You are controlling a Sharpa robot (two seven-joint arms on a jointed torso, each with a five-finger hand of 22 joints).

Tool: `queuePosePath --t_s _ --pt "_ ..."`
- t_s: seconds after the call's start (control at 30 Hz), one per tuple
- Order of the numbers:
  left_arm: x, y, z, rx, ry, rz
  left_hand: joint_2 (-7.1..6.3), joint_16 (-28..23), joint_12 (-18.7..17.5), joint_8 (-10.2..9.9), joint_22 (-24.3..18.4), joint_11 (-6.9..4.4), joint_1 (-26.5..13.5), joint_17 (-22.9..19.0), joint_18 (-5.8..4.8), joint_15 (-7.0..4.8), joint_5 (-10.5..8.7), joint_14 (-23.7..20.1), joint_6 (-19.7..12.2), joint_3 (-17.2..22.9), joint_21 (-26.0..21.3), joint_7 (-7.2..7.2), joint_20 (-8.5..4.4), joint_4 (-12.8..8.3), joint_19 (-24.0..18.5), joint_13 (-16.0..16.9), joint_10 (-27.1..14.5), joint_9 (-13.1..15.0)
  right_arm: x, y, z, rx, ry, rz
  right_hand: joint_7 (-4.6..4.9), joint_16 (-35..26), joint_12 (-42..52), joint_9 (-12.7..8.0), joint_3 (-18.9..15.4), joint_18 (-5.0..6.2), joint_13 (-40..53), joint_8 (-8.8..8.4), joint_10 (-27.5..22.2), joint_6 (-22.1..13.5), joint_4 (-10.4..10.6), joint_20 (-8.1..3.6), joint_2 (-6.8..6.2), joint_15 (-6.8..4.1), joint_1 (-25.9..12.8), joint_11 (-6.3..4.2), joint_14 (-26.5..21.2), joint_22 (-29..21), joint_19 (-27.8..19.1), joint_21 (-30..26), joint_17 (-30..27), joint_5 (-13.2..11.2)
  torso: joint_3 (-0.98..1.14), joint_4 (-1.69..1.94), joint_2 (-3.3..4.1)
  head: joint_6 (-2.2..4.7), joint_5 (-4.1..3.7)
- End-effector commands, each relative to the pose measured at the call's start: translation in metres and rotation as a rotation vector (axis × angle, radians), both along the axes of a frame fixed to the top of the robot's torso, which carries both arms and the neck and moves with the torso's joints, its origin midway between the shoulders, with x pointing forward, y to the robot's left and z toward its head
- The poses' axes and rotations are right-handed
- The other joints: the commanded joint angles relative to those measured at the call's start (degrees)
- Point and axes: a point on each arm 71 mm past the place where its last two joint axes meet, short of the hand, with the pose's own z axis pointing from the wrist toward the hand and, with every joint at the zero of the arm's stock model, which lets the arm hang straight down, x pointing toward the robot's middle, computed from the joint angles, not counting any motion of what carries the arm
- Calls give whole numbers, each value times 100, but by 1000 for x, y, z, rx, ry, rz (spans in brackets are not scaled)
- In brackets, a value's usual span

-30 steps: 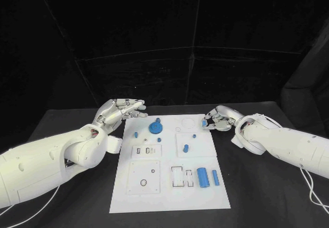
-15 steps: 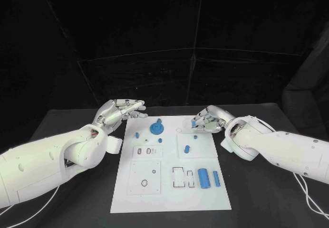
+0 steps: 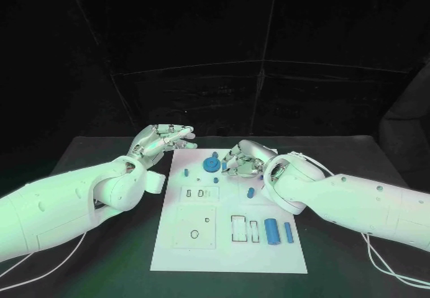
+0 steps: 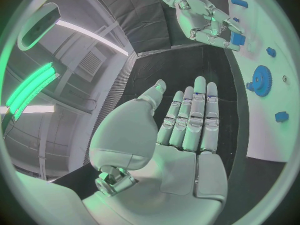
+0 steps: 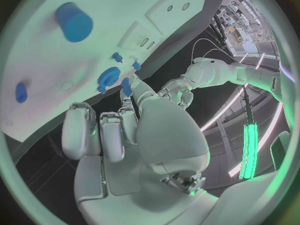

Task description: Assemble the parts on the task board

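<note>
Left hand off the board's (image 3: pixel 228 254) far left corner, open, empty; right hand (image 3: pixel 242 158) pinches a small blue part (image 5: pixel 126 86) beside the gear (image 3: pixel 210 165).

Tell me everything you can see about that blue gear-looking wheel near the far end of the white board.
The blue gear is a round, toothed disc with a raised hub at its centre, plastic by its look. It lies flat on the white task board, toward the board's far end, with smaller blue pieces just nearer the robot. The right robot hand hovers close beside it, holding a small blue part; I cannot tell whether it touches the gear. The left robot hand is off the board's far left corner.
</note>
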Motion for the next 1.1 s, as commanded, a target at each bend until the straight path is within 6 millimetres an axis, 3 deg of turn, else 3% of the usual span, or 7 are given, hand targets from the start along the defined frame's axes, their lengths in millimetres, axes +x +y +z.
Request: queuePosePath --t_s 0.03,0.13,0.47,0.67,1.1 --pt "0 -1 1 -13 -3 -10 65 -19 -30 -19 -9 10 4 9 86 0 28 -14 -27 -1 -35 17 26 -28 16 -5 -26 -2 -1 10 -4 -96 -14 0 -50 12 -48 37 81 -56 423 31 -40 33 33 -28 20 -27 -22 -13 479 -8 -14 6 929 19 6 -7 3 -30 62" --pt "0 -2 1 -14 -3 -11 65 -19 -30 -19 -9 10 4 9 86 0 28 -14 -27 -1 -35 17 26 -28 16 -5 -26 -2 -4 22 -8 -121 -14 15 -49 11 -57 36 87 -55 416 30 -46 33 28 -27 3 -27 -33 -13 479 -12 -16 3 928 21 3 -15 0 -60 99" --pt "1 -5 1 -16 -3 -17 65 -19 -30 -19 -9 10 4 9 86 0 28 -14 -27 -1 -35 17 26 -28 16 -5 -26 -2 -13 49 -25 -179 5 66 -45 5 -72 34 102 -53 405 26 -56 34 30 -21 -39 -24 -86 -9 476 -24 -20 -3 916 9 21 -9 0 -113 157" --pt "2 -6 1 -17 -2 -19 67 -21 -29 -18 -10 9 5 10 86 0 28 -15 -25 1 -36 16 26 -31 16 -4 -23 -2 -15 55 -29 -192 7 81 -45 5 -73 34 105 -52 404 25 -57 33 31 -20 -48 -23 -99 -8 477 -25 -21 -5 917 5 14 -26 -3 -134 177" --pt "2 -7 0 -17 0 -22 70 -23 -28 -17 -13 8 6 12 86 -1 28 -16 -21 5 -37 14 26 -36 17 -4 -19 -1 -18 62 -35 -215 28 113 -32 2 -94 23 115 -50 390 4 -73 9 64 -13 -122 -12 -225 3 477 -35 -26 -13 917 -33 12 -21 -4 -188 185"
